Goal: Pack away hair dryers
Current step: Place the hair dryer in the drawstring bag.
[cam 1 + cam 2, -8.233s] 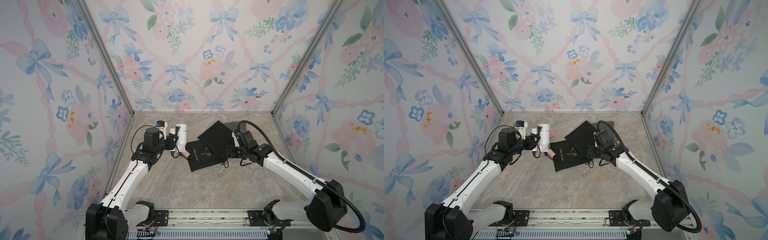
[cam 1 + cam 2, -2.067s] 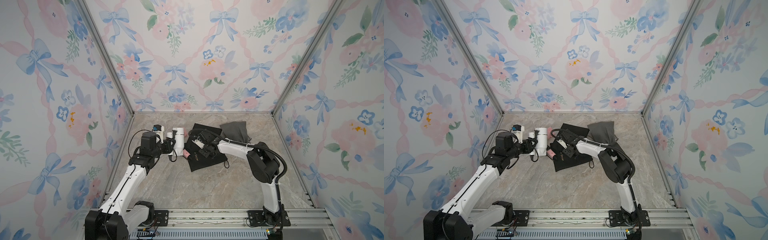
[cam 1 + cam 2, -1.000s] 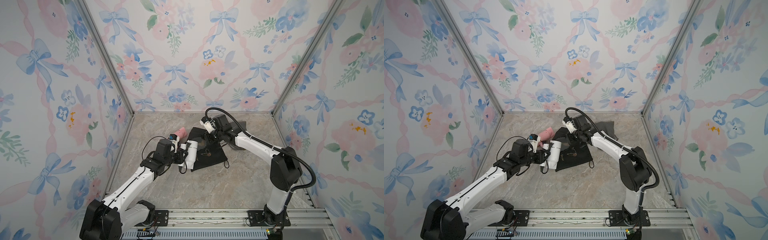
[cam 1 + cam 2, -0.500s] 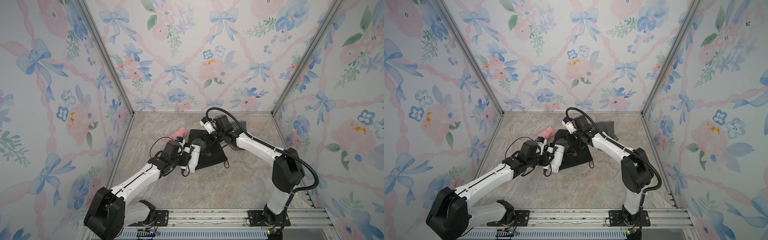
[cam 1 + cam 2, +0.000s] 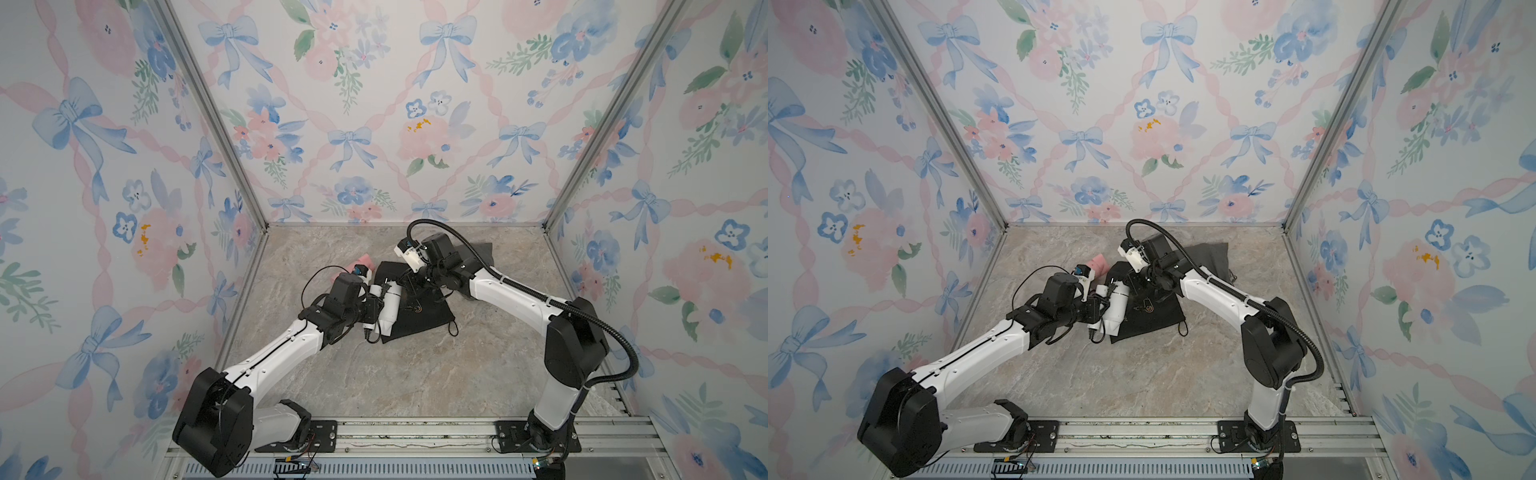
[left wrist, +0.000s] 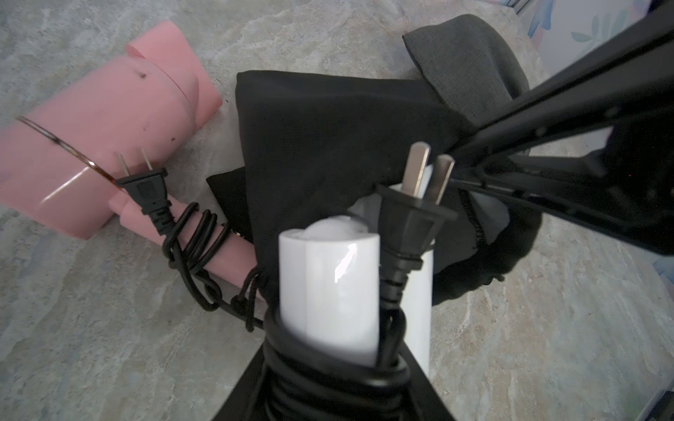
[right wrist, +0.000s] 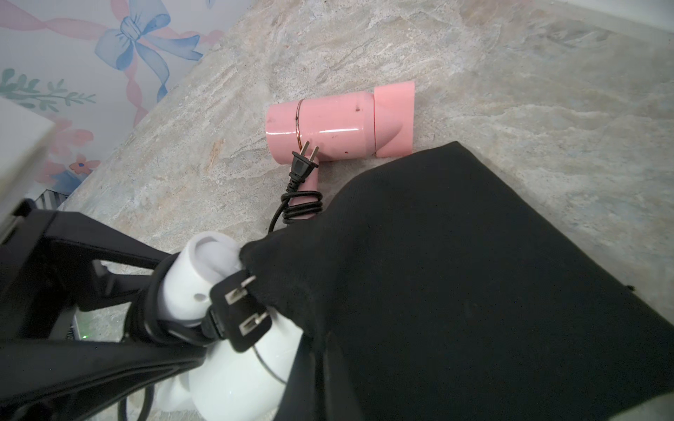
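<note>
My left gripper (image 5: pixel 371 309) (image 6: pixel 335 393) is shut on a white hair dryer (image 5: pixel 390 311) (image 5: pixel 1115 312) (image 6: pixel 328 291), round its cord-wrapped handle. The dryer is at the left edge of a black pouch (image 5: pixel 419 316) (image 5: pixel 1150 313) (image 7: pixel 456 273). My right gripper (image 5: pixel 409 279) (image 7: pixel 324 386) is shut on that pouch's edge and holds it up. The raised cloth drapes against the handle's end and the plug (image 7: pixel 240 310). A pink hair dryer (image 5: pixel 362 262) (image 6: pixel 91 145) (image 7: pixel 328 127) lies on the table just behind, cord wound on its handle.
A grey pouch (image 5: pixel 478 251) (image 5: pixel 1208 253) (image 6: pixel 467 62) lies at the back, behind my right wrist. Flowered walls close in the marble table (image 5: pixel 415 374) on three sides. Both forearms cross the table's middle.
My left gripper has brought the white dryer from the back left over to the black pouch's edge. In the last second it moved slightly right. The right gripper keeps the pouch's edge raised.
</note>
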Motion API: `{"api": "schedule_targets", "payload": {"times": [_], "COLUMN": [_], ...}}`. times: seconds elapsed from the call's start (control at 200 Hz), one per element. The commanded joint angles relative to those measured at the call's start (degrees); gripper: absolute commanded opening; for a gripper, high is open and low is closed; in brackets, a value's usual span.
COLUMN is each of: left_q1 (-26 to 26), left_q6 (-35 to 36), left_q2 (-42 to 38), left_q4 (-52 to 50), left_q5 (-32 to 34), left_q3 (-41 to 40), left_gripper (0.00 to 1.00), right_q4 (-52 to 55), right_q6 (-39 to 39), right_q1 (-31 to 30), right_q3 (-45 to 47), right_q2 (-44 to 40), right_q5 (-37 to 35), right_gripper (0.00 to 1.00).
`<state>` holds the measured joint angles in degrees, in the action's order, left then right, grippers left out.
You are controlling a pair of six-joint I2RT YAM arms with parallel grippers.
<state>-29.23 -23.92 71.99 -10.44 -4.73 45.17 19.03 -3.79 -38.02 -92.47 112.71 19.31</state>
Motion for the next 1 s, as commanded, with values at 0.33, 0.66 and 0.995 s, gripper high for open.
{"api": "schedule_targets", "payload": {"times": [0.33,0.66,0.995], "left_q1": [-0.26,-0.21,2.61], "left_q6": [3.71,4.83,5.61], "left_q2": [0.26,2.3,3.73], "left_q4": [2.14,0.0,-2.39], "left_q5": [-2.68,-1.6,-1.91], "left_q3": [4.11,8.37,12.91], "left_gripper": [0.06,0.06,0.06], "right_q4": [2.24,4.24,5.16], "right_q6": [-6.1,-4.92,-3.28], "right_q1": [-1.07,-2.18,-3.11], "right_q3": [-7.69,-7.63,-4.55], "right_q2": [2.78,2.41,0.41], "right_q5": [3.34,4.75,4.51], "right_gripper": [0.01,0.0,0.0]}}
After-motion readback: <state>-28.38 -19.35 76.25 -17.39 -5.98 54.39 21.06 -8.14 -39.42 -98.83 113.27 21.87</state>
